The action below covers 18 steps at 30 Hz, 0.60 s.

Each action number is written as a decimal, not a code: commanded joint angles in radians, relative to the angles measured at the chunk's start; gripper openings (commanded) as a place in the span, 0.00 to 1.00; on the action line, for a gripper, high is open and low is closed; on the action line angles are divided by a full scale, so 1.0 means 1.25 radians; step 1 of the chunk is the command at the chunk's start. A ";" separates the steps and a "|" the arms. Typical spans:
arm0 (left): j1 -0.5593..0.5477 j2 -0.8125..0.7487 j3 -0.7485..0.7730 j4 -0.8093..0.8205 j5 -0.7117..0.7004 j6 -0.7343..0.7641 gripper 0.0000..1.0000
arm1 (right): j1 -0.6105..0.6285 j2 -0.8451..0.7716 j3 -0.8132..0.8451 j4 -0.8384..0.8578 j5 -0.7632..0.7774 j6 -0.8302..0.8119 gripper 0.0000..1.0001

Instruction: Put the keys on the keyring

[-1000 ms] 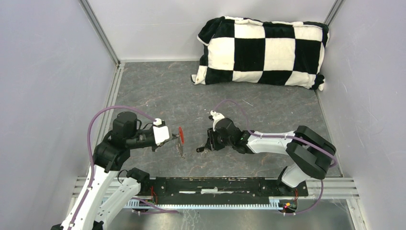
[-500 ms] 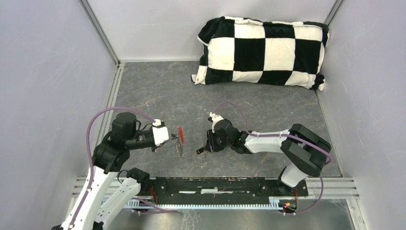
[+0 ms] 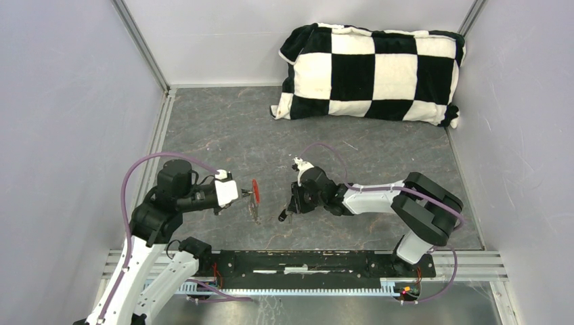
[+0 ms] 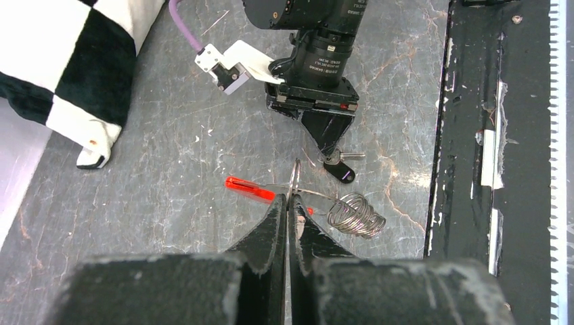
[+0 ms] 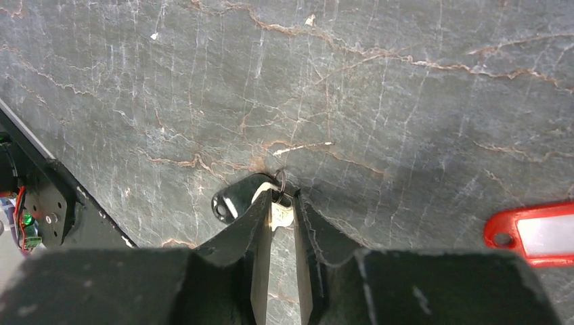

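Top external puts the black rail [image 3: 304, 261] nearest, by the arms' bases, and just past it the work sits on the grey surface [image 3: 223, 128]. On the left side, the left gripper [image 4: 290, 203] is pinched fully together on a thin ring of the keyring [image 4: 352, 215]. The red fob [image 4: 247, 189] sticks out to one side of its tips and the coil of silver rings to the other; we cannot tell whether the coil rests on the surface. This arm has not budged over the last second. A little beyond, and apart from the keyring, the dark-headed key [image 4: 338, 170] lies on the surface right at the tips of the right gripper [image 5: 283, 200]. Here is the change: the right arm has edged in toward the left, and its jaws have drawn in from a wider gap to a narrow one. A pale part of the key now sits between them. We cannot tell whether the pads have bitten yet or are just short of contact. We judge the pick-up of this key to be under way, with nothing threaded so far. The keyring is already presented for it. The red-headed key we cannot pick out with any certainty. Farthest back, the checked pillow [image 3: 369, 71] lies against the rear wall, well apart from everything.
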 commanded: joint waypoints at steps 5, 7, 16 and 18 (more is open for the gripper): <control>-0.001 -0.013 0.007 0.020 0.006 0.027 0.02 | 0.032 0.033 0.084 -0.040 0.037 -0.038 0.20; 0.000 -0.014 0.007 0.019 0.005 0.030 0.02 | 0.042 0.042 0.104 -0.063 0.056 -0.050 0.20; 0.000 -0.019 0.011 0.004 0.000 0.045 0.02 | 0.077 0.081 0.157 -0.140 0.131 -0.105 0.16; 0.000 -0.021 0.012 0.001 -0.002 0.047 0.02 | 0.081 0.084 0.155 -0.140 0.138 -0.109 0.16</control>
